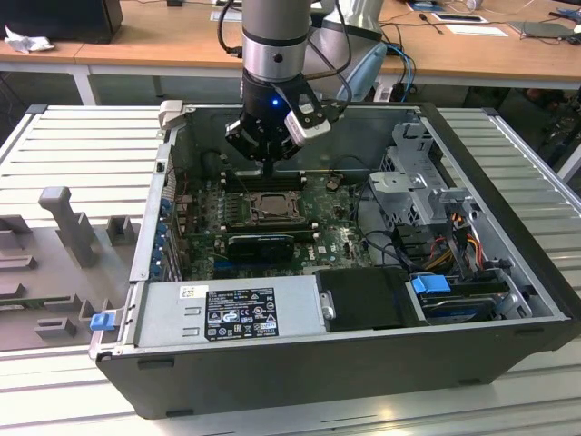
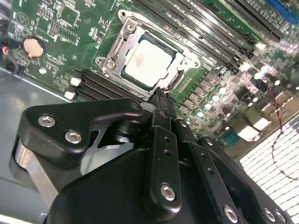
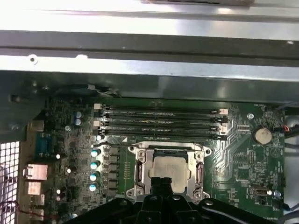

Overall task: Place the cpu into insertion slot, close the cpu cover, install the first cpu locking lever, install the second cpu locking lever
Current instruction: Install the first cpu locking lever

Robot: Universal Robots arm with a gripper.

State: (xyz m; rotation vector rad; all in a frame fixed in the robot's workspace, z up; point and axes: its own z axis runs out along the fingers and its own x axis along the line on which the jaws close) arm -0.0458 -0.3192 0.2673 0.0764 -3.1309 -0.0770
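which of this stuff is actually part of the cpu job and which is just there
Job:
cpu
cpu cover, lying flat over it
gripper

Just there:
memory slots
coin battery
power supply
cables

The silver-grey cylindrical robot arm (image 1: 272, 36) is held upright, entering from the upper edge of the exterior view. A small blue light (image 1: 273, 102) is lit on the black wrist housing (image 1: 263, 95) beneath it. A pale boxy camera module (image 1: 307, 123) is mounted on the side towards the exterior view's right. The black two-fingered gripper (image 1: 270, 165) is pointed straight down. In both wrist views (image 2: 159, 95) (image 3: 163, 181) its slim black fingers (image 2: 161, 122) are seen pressed together, and nothing is gripped between them.
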